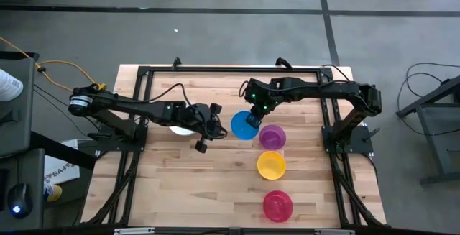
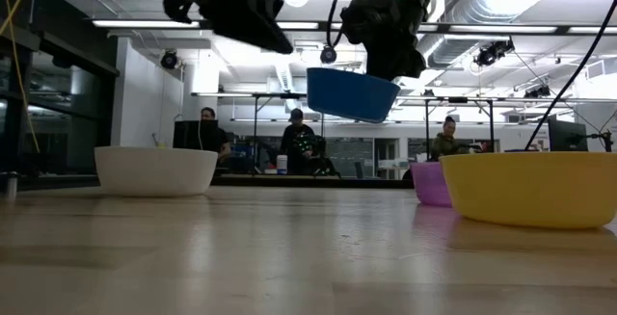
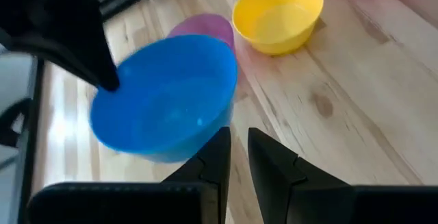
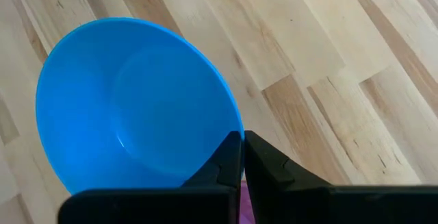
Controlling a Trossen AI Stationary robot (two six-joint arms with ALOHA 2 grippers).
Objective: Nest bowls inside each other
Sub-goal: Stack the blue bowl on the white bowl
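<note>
Right claw (image 1: 253, 117) is pinched on the rim of the blue bowl (image 1: 244, 125) and carries it clear of the wooden worktop (image 1: 215, 185). Low view: the blue bowl hangs in the air, tilted, well above the surface. Right wrist view confirms the grip: the two dark fingers (image 4: 226, 162) are closed together over the bowl's edge, with the bowl's inside facing the camera.

Left claw (image 1: 203, 136) hovers above the worktop between the white bowl (image 1: 181, 128) and the blue bowl. Its fingers (image 3: 217, 157) stand a narrow gap apart and hold nothing. In the left wrist view the blue bowl sits just ahead of them, not touching.

White bowl: upright on the worktop, partly covered by the left arm in the high view; fully seen at the left of the low view.

Remaining bowls lie in a line on the right half of the worktop, all upright and separate:
- purple bowl (image 1: 272, 136), just beside the lifted blue bowl
- yellow bowl (image 1: 271, 164), next toward the front edge
- red-pink bowl (image 1: 277, 205), nearest the front edge

No bowl is nested in another.

Low view, beyond the worktop: three people (image 2: 299, 142) seated at desks in the room behind.
</note>
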